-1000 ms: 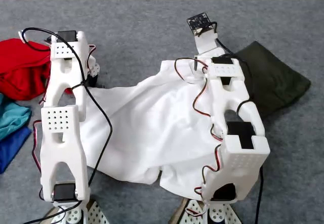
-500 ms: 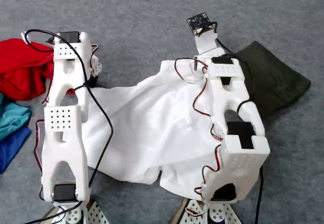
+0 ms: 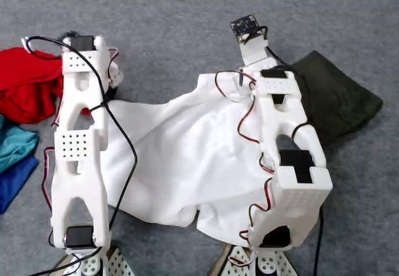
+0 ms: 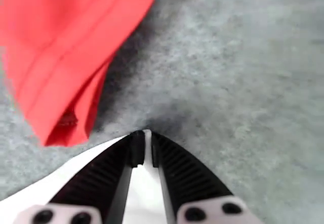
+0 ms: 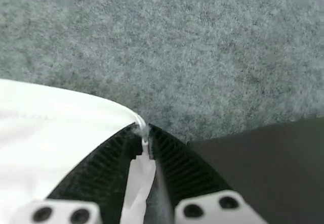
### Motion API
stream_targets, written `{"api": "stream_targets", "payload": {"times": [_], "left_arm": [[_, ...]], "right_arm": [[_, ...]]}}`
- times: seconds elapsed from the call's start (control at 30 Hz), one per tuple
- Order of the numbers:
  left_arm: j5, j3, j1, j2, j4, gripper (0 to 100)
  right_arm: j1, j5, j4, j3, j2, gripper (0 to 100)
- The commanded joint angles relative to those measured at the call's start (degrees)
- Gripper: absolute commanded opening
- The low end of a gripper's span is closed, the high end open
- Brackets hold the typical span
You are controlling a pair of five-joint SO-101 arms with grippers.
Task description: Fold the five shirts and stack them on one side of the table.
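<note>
A white shirt (image 3: 187, 157) lies spread and rumpled across the middle of the grey table, between both arms. My left gripper (image 4: 143, 138) is shut on a white edge of the shirt (image 4: 139, 188), close to the red shirt (image 4: 66, 47). My right gripper (image 5: 144, 135) is shut on another edge of the white shirt (image 5: 50, 128), beside a dark green shirt (image 5: 263, 163). In the high view the left arm (image 3: 78, 151) stands at the shirt's left side and the right arm (image 3: 287, 157) at its right side.
A red shirt (image 3: 28, 89), a teal shirt (image 3: 15, 145) and a blue shirt (image 3: 12, 182) lie bunched at the table's left edge. The dark green shirt (image 3: 336, 101) lies folded at the right. Grey table (image 3: 168, 39) stretches behind the arms.
The left arm's wrist shifted slightly toward the far side, drawing the white shirt's left edge with it. The right arm kept still.
</note>
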Motion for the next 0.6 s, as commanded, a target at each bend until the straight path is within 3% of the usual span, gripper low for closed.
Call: {"api": "stream_targets", "payload": {"times": [0.0,0.3,0.57], "left_arm": [[-4.31,-3.43,-0.97,-10.68,0.44,2],[-18.20,-1.76,-1.41,-30.29,0.44,2],[-20.31,22.86,-2.37,-53.85,0.44,2]], "right_arm": [[0.57,0.53,4.75,-6.46,-2.42,0.5],[-0.84,0.62,22.95,-15.34,-17.36,0.5],[-1.01,6.42,31.21,-23.52,-37.93,0.5]]}}
